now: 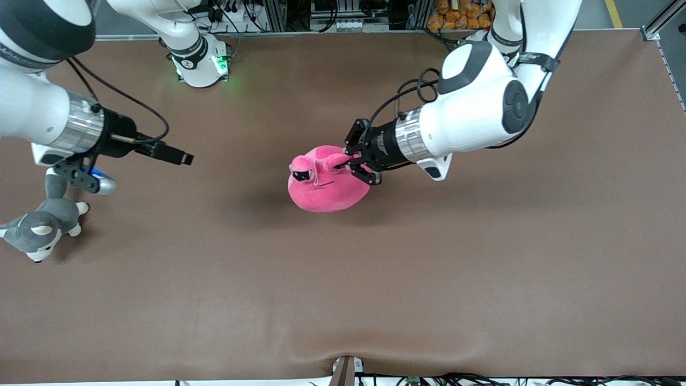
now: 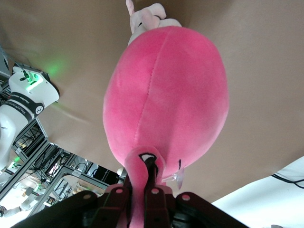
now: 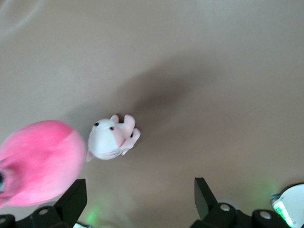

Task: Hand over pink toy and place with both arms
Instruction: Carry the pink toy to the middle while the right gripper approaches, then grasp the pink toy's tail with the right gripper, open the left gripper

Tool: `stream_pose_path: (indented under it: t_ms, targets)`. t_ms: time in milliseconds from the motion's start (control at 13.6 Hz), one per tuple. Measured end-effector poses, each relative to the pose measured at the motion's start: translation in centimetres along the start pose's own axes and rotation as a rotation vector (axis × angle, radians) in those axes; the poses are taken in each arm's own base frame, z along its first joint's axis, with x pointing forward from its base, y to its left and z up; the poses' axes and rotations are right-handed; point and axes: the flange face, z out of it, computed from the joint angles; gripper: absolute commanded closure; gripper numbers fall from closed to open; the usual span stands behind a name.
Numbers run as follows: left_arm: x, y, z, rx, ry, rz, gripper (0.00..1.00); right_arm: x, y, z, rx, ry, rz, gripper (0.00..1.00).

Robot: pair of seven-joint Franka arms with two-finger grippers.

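The pink toy [image 1: 327, 187] is a hot-pink round plush with dark eyes. My left gripper [image 1: 343, 164] is shut on one of its bulging eyes and holds it over the middle of the table. In the left wrist view the toy [image 2: 166, 95] hangs from the gripper [image 2: 142, 189], the eye pinched between the jaws. My right gripper [image 1: 185, 158] is open and empty, in the air toward the right arm's end of the table, pointing at the toy. In the right wrist view the gripper [image 3: 138, 183] stands wide open, with the pink toy [image 3: 33, 161] off to one side.
A small pale-pink-and-white plush [image 3: 109, 137] lies on the table below the pink toy, also in the left wrist view [image 2: 147, 16]; the front view hides it. A grey-and-white husky plush [image 1: 40, 228] lies near the right arm's end. The right arm's base [image 1: 201, 61] glows green.
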Motion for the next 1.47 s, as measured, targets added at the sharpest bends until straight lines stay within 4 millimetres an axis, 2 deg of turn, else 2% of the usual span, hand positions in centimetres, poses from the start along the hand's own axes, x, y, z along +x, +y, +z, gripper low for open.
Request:
stream_pose_path:
  t_ms: [367, 734, 1174, 1467]
  targets:
    - [-1.7, -1.9, 3.0, -0.024, -0.037, -0.033, 1.00, -2.4, -3.5, 1.5, -0.001, -0.003, 0.033, 0.00]
    - [-2.4, -2.9, 5.2, -0.029, -0.051, -0.022, 1.00, -3.1, -7.6, 4.8, 0.008, 0.012, 0.134, 0.00]
    - [-2.6, -3.5, 5.9, -0.025, -0.051, -0.015, 1.00, -3.1, -10.7, 7.2, 0.019, 0.021, 0.236, 0.00]
    - [-2.6, -3.4, 6.0, -0.025, -0.050, -0.016, 1.00, -4.6, -12.4, 8.5, 0.007, 0.014, 0.258, 0.02]
